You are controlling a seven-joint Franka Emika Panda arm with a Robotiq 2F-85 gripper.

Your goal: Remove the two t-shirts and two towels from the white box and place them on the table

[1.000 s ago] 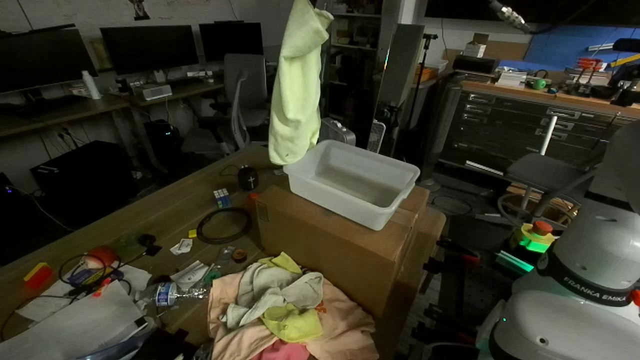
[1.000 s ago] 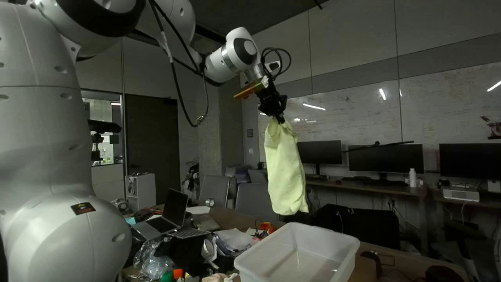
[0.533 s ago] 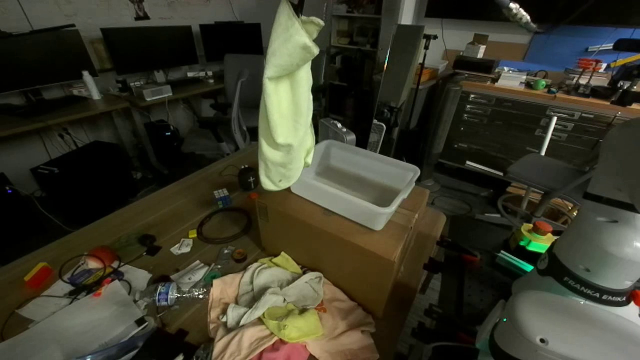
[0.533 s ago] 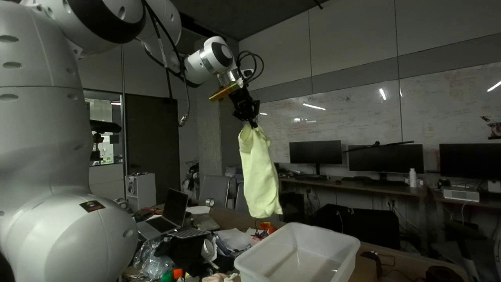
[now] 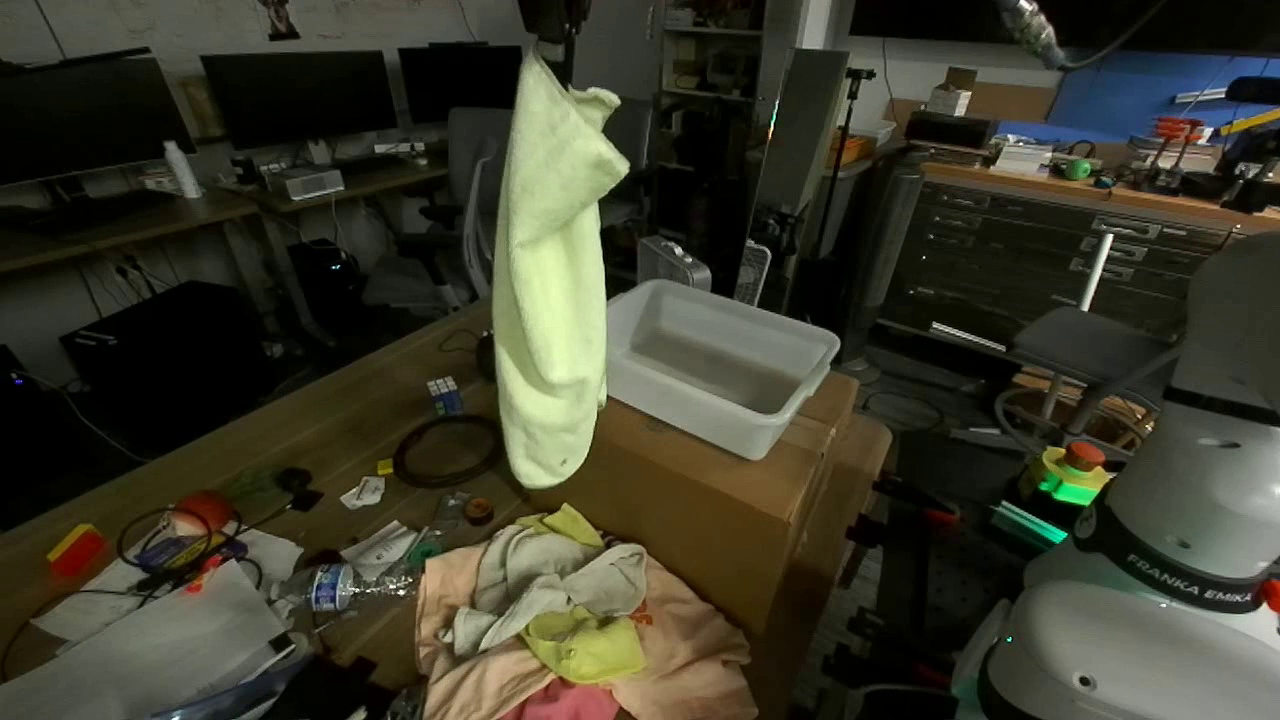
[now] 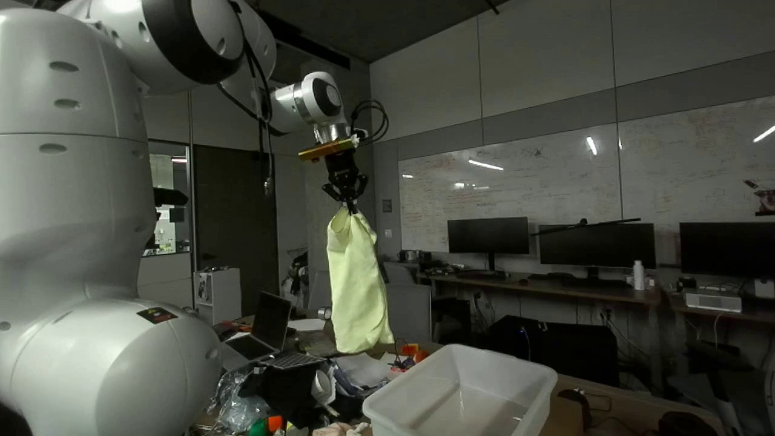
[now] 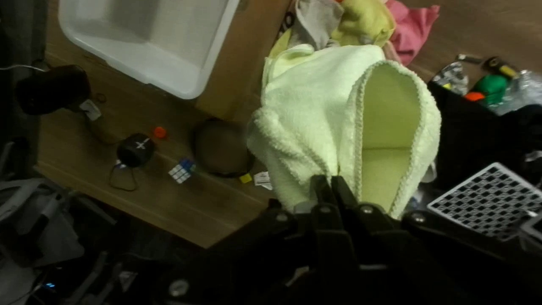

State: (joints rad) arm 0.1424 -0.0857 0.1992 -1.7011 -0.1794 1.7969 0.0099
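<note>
On the left, as an exterior view shows it, loose papers (image 5: 180, 650) and a drink bottle (image 5: 335, 588) lie on the brown table (image 5: 320, 425), with a puzzle cube (image 5: 444, 396) farther back. Right of these, on the near side, is the part of the job that looks done: a heap with a peach cloth (image 5: 465, 670) spread low, a gray cloth (image 5: 545, 575) and some yellow cloth (image 5: 590, 648) crumpled on top, and a pink cloth (image 5: 565, 702) peeping out at the near edge. Peach and pink are probably the two t-shirts and the crumpled part a towel, though the folds hide how many pieces there are.

Beyond the heap and above it, a pale yellow towel (image 5: 550, 280) hangs in the air, touching neither heap nor table. The pincer (image 7: 328, 181) is clenched on its upper edge, and the rest droops freely. By my reckoning this is the second towel, so what is left is to lower it to the table, likely by the heap, and let go.

Farther right, the white box (image 5: 690, 408) stands on a cardboard box (image 5: 660, 500). Its bare floor shows in both exterior views with no cloth visible on it, so the taking-out seems finished.
</note>
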